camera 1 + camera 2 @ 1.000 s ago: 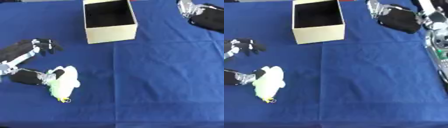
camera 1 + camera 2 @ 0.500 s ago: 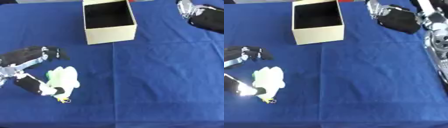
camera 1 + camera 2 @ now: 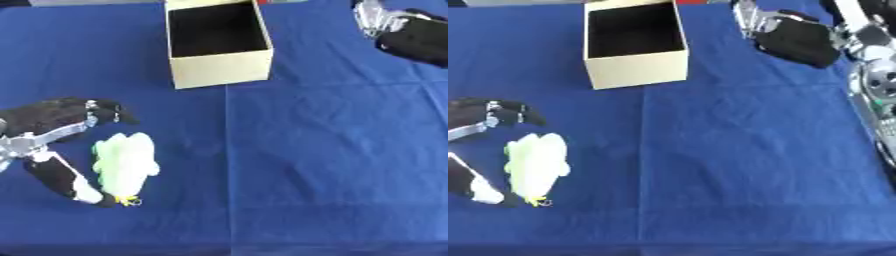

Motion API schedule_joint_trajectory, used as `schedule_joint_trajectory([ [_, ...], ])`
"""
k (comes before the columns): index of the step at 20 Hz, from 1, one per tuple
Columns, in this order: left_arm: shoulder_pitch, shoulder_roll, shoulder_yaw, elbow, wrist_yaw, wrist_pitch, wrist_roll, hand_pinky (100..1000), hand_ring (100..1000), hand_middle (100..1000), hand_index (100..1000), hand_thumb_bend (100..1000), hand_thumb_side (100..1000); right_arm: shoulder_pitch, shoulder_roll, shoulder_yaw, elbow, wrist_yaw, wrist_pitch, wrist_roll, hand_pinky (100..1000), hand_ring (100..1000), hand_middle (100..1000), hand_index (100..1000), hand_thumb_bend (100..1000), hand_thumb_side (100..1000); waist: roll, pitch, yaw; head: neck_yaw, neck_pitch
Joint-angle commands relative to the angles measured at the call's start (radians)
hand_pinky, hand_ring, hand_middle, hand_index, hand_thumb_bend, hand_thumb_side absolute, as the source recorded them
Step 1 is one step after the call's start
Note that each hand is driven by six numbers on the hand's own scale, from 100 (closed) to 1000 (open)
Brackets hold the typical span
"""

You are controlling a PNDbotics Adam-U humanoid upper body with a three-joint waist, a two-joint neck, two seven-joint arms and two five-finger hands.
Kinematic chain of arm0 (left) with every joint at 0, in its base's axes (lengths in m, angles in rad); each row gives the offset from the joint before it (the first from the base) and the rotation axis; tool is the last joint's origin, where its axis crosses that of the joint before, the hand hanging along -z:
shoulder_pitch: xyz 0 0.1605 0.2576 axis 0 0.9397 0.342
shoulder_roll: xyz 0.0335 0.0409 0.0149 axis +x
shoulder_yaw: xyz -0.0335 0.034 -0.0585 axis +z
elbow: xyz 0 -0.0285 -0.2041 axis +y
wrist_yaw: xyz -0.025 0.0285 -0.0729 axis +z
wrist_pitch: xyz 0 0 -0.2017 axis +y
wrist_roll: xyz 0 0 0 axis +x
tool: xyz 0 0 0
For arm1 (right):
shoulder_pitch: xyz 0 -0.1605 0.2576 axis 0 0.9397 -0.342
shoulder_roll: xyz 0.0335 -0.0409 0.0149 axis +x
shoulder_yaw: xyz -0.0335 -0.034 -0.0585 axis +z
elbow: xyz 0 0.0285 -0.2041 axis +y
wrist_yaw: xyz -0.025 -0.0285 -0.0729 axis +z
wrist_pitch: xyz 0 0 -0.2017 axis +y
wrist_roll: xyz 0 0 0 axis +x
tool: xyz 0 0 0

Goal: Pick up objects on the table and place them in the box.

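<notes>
A pale green and white soft toy (image 3: 125, 165) with a small yellow ring at its lower end lies on the blue table at the left. My left hand (image 3: 54, 145) is open beside it on its left: the fingers (image 3: 105, 111) reach past the toy's top and the thumb (image 3: 66, 179) lies along its lower left, close to it or touching. An open cream box (image 3: 217, 44) stands at the top middle, dark inside with nothing showing. My right hand (image 3: 794, 37) hangs at the top right above the cloth; its fingers look curled but are hard to make out.
The blue cloth (image 3: 324, 150) covers the whole table, with a crease running down the middle. Silver parts of my right arm (image 3: 872, 75) run along the right edge in the right eye view.
My left hand has spread wider around the toy: the fingers moved down and slightly right, still above its top, and the thumb swung down along its lower left. The toy and right hand stayed put.
</notes>
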Motion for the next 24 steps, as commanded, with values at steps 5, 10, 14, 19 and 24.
schedule_joint_trajectory([
  [5, -0.02, 0.01, 0.009, -0.013, -0.035, 0.007, -0.012, 728, 845, 825, 921, 796, 322, -0.008, -0.018, -0.005, -0.015, -0.006, 0.001, 0.0, 925, 877, 804, 888, 100, 679, 0.0, -0.012, -0.004, 0.0, 0.003],
  [10, -0.035, -0.005, 0.001, 0.002, -0.039, 0.024, -0.028, 724, 846, 826, 921, 718, 311, -0.009, -0.018, -0.004, -0.015, -0.008, 0.001, 0.0, 926, 876, 804, 888, 100, 680, 0.0, -0.01, -0.007, 0.003, 0.001],
  [14, -0.046, -0.019, -0.012, 0.031, -0.058, 0.037, -0.038, 720, 847, 819, 911, 676, 325, -0.01, -0.019, -0.004, -0.015, -0.01, 0.001, 0.0, 926, 876, 804, 889, 100, 683, -0.002, -0.006, -0.01, 0.004, 0.0],
  [19, -0.052, -0.035, -0.02, 0.061, -0.064, 0.038, -0.043, 719, 843, 814, 899, 680, 327, -0.013, -0.019, -0.003, -0.015, -0.014, 0.001, -0.003, 926, 876, 804, 889, 100, 684, -0.004, 0.001, -0.011, 0.007, -0.007],
  [24, -0.049, -0.044, -0.028, 0.086, -0.068, 0.036, -0.053, 704, 832, 801, 880, 693, 331, -0.016, -0.021, -0.004, -0.015, -0.016, 0.003, -0.006, 926, 875, 804, 889, 100, 684, -0.007, 0.008, -0.013, 0.007, -0.012],
])
